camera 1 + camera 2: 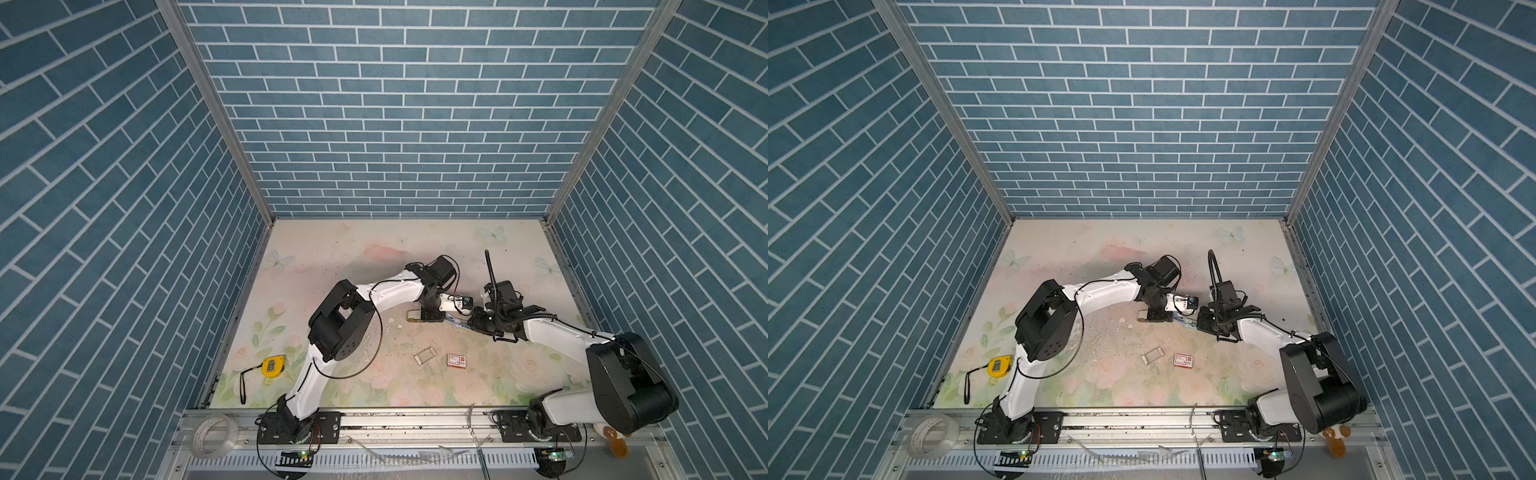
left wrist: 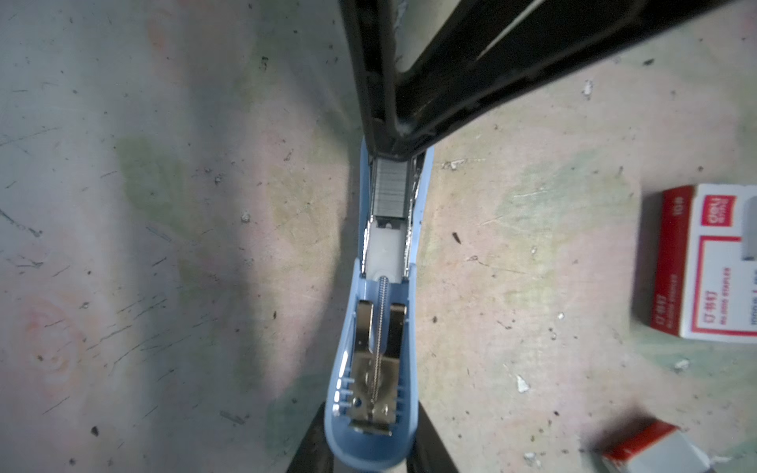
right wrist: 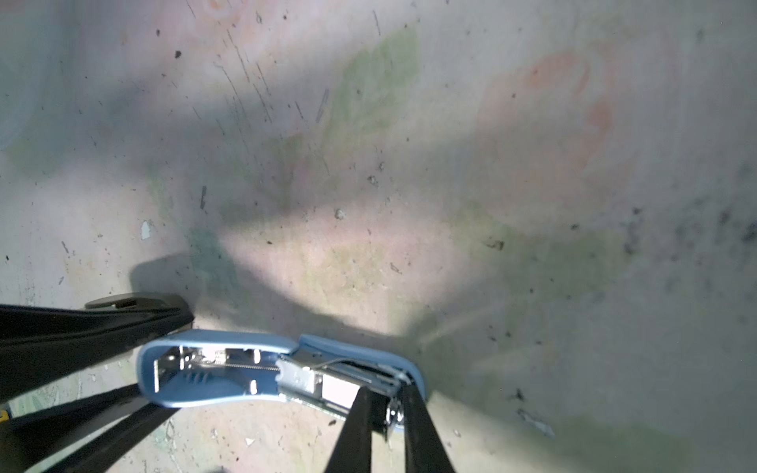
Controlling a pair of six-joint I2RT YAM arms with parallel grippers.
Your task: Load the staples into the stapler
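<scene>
A light-blue stapler [image 2: 370,327] [image 3: 217,368] [image 1: 457,323] [image 1: 1183,321] hangs open above the table's middle, between both grippers. The staples [image 2: 391,192], a short grey ribbed block, lie in its metal channel ahead of the white pusher and spring. My left gripper [image 2: 370,450] [image 1: 441,319] is shut on the rounded end of the blue lid, one black finger [image 2: 311,444] on each side. My right gripper [image 3: 387,413] [image 1: 469,326] is shut on the channel's front end. Its fingers [image 2: 393,102] cover where the staples begin.
A red-and-white staple box [image 1: 456,360] [image 2: 704,262] lies on the flowered table near the front, its pulled-out tray [image 1: 424,355] beside it. A yellow tape measure [image 1: 273,366] sits front left. A clear tape roll [image 1: 216,434] rests on the front rail. Blue brick walls enclose three sides.
</scene>
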